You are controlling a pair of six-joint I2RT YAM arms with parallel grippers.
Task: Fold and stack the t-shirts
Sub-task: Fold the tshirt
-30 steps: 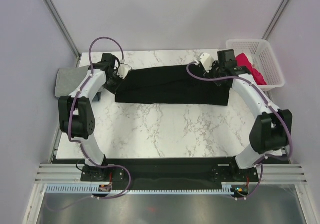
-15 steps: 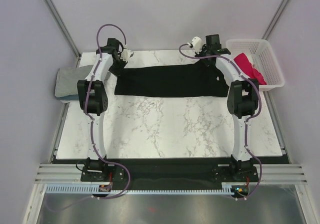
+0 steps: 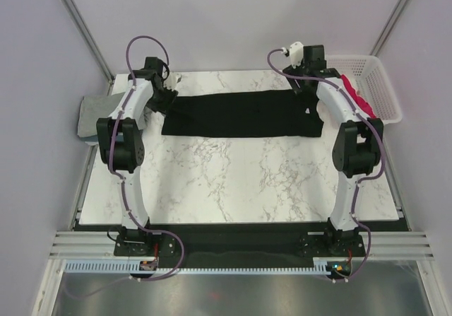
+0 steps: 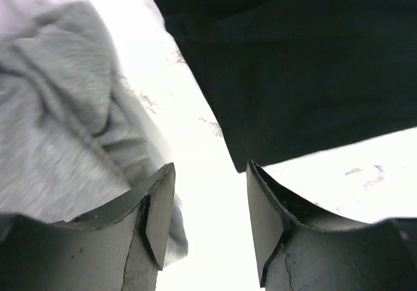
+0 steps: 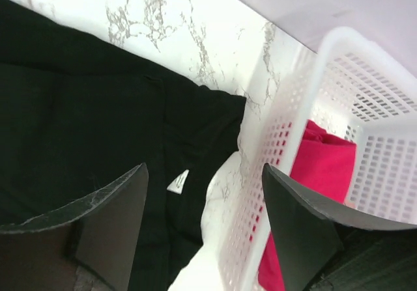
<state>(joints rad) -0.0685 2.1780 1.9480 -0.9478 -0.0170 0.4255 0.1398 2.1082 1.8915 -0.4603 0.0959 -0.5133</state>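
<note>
A large black t-shirt (image 3: pixel 244 114) lies folded into a long strip across the far part of the table (image 3: pixel 233 182). My left gripper (image 3: pixel 164 97) hangs open just off the strip's left end, nothing between its fingers (image 4: pixel 159 206). In the left wrist view the black t-shirt (image 4: pixel 293 63) is ahead on the right and a grey t-shirt (image 4: pixel 58 109) on the left. My right gripper (image 3: pixel 309 70) is open above the strip's right end. There the black t-shirt (image 5: pixel 78 96) shows its white neck label (image 5: pixel 178 181). A crimson-pink t-shirt (image 5: pixel 322 161) lies in the basket.
A white lattice basket (image 3: pixel 378 72) stands at the far right corner, close beside the right gripper (image 5: pixel 204 167). The grey t-shirt (image 3: pixel 95 116) sits bunched at the table's left edge. Grey walls and frame posts close in the back and sides.
Both grippers were shut on the ends of the black t-shirt and have opened and let it go. The strip now rests flat on the table, and both arms have straightened.
</note>
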